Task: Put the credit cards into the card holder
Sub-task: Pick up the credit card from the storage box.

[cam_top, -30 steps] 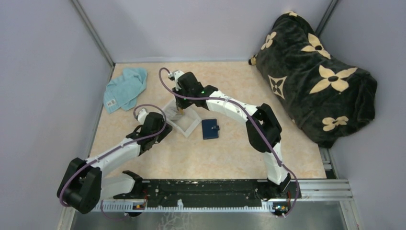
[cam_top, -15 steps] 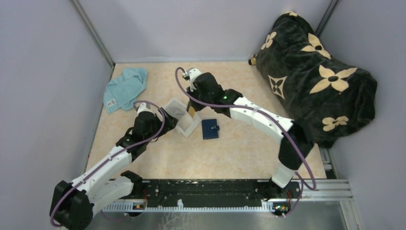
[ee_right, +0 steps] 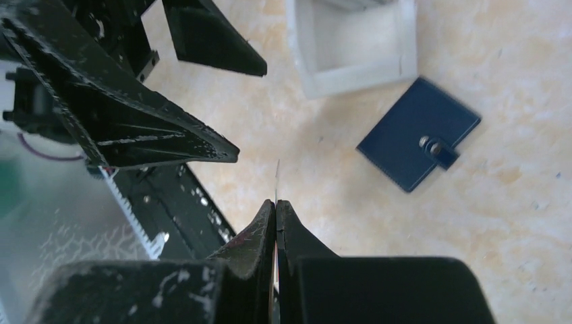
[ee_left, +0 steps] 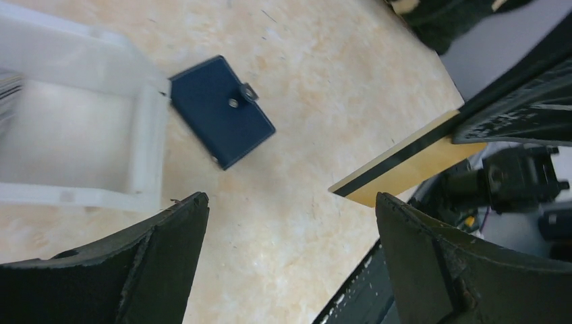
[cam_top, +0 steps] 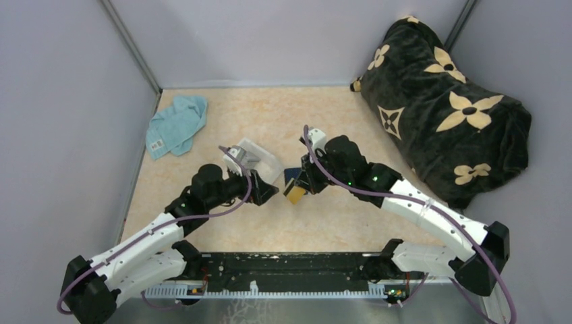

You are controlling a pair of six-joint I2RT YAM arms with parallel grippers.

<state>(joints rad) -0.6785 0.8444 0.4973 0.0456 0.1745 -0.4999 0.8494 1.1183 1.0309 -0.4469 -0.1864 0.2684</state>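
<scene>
The card holder (cam_top: 291,175) is a shut navy wallet with a snap tab, lying flat on the table; it also shows in the left wrist view (ee_left: 221,111) and the right wrist view (ee_right: 418,133). My right gripper (cam_top: 299,190) hangs just in front of it, shut on an orange-yellow credit card (cam_top: 294,194) with a dark stripe (ee_left: 411,162). In the right wrist view that card is a thin edge (ee_right: 277,177) sticking out of the pinched right gripper (ee_right: 276,206). My left gripper (ee_left: 291,202) is open and holds nothing, facing the card from the left (cam_top: 263,191).
A clear plastic tray (cam_top: 255,156) stands left of the wallet, greyish cards at its far end (ee_left: 9,91). A teal cloth (cam_top: 177,125) lies at the back left. A large black flowered bundle (cam_top: 445,108) fills the right side. The black base rail (cam_top: 290,270) runs along the near edge.
My right gripper shut on a card, lifted it out of the tray and carried it right and nearer. My left gripper opened wide, came off the tray and swung towards the card.
</scene>
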